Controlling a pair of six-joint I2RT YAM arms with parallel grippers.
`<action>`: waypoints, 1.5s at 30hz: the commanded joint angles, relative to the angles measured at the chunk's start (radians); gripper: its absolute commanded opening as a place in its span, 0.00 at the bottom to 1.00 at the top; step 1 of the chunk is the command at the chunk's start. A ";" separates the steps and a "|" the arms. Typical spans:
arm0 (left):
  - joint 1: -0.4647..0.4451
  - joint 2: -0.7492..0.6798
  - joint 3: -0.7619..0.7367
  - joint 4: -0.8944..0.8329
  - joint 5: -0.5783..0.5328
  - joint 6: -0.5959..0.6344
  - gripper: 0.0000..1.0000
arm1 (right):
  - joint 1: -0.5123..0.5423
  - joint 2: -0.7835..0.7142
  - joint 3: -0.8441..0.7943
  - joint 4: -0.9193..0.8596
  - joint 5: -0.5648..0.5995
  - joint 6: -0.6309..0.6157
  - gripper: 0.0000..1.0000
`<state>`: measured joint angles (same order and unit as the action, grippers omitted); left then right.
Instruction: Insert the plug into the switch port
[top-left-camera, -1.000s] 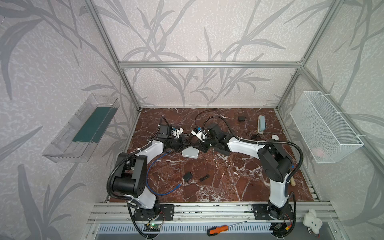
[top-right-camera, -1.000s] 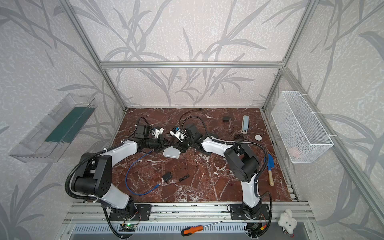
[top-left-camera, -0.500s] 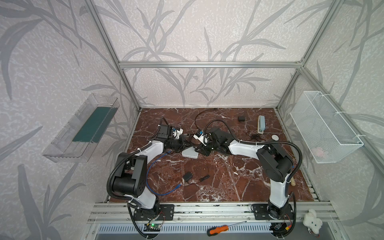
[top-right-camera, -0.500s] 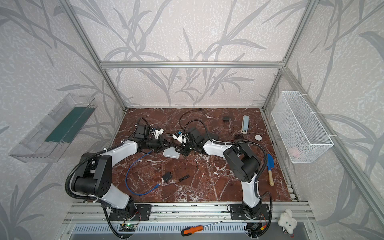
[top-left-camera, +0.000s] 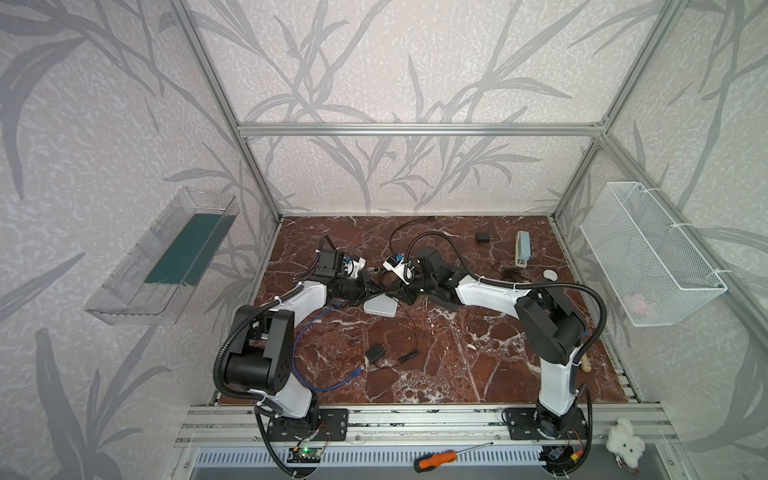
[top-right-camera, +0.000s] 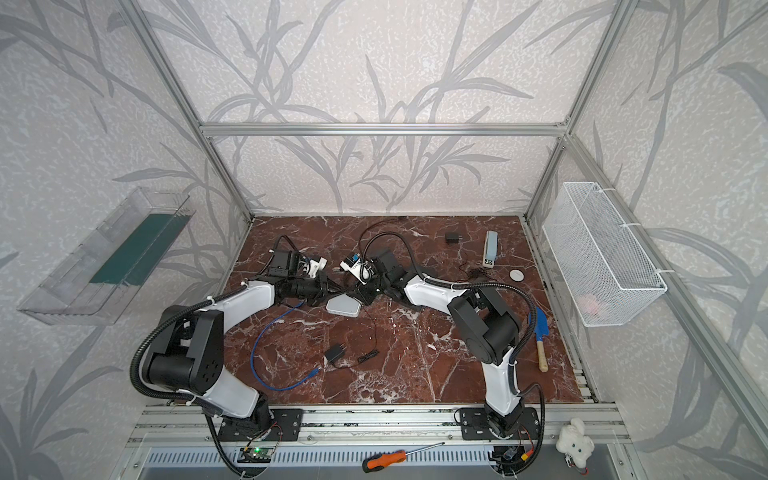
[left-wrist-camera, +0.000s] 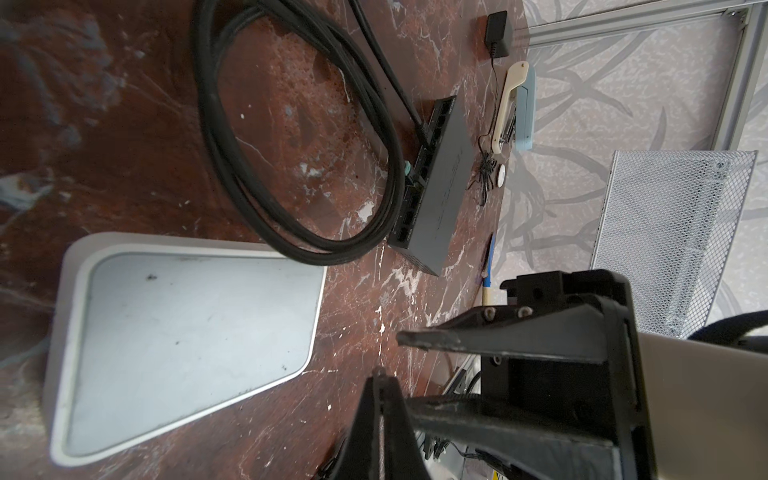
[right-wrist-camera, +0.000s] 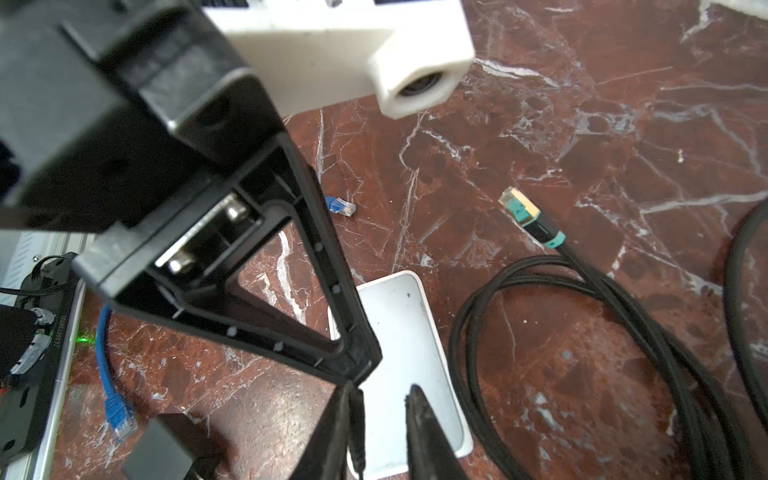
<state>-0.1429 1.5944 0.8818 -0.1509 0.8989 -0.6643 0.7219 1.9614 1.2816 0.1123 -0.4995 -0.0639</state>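
Plug (right-wrist-camera: 357, 436): a thin dark barrel is seen lying along the inner face of one finger of the right gripper (right-wrist-camera: 383, 391), over the near end of the white switch box (right-wrist-camera: 415, 332). It is taken to be the plug, though blur leaves this unsure.
Right gripper: the jaws are set narrowly apart. A slit of the box shows between the barrel and the opposite finger, so a firm pinch cannot be confirmed.
Left gripper (right-wrist-camera: 361, 365): the jaws are closed, with nothing seen between them. Its tip is placed just beside the right gripper's tip, above the box edge.
Switch box: it is laid flat mid-table in both top views, between the two wrists. Its port cannot be made out in any view.
Cord (top-left-camera: 412, 332): it is led from the right gripper toward 6 o'clock of the box, to the adapter block (top-left-camera: 375, 354).
Bystanders: a blue Ethernet cable (right-wrist-camera: 101, 357) is found at 8 o'clock of the box. A dark grey network switch (left-wrist-camera: 444, 187) is found at 3 o'clock, partly under the right arm. A coiled black cable (left-wrist-camera: 328, 251) is laid between the box and that switch.
Done, as judged: the plug is up at the box but not seated.
Left, as judged: the port is to be found, the tip lined up, and the plug pushed home.
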 joint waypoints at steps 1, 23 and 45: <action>0.003 -0.024 0.019 -0.016 0.005 0.011 0.00 | 0.004 0.019 0.028 0.006 -0.009 -0.015 0.24; 0.006 -0.044 0.019 -0.003 0.003 -0.004 0.00 | 0.004 0.032 0.008 -0.035 -0.017 -0.059 0.31; 0.006 -0.050 0.023 -0.053 -0.022 0.031 0.16 | 0.005 0.006 -0.005 -0.051 0.017 -0.103 0.12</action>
<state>-0.1406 1.5829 0.8818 -0.1589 0.8879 -0.6582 0.7296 1.9781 1.2816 0.0811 -0.5137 -0.1436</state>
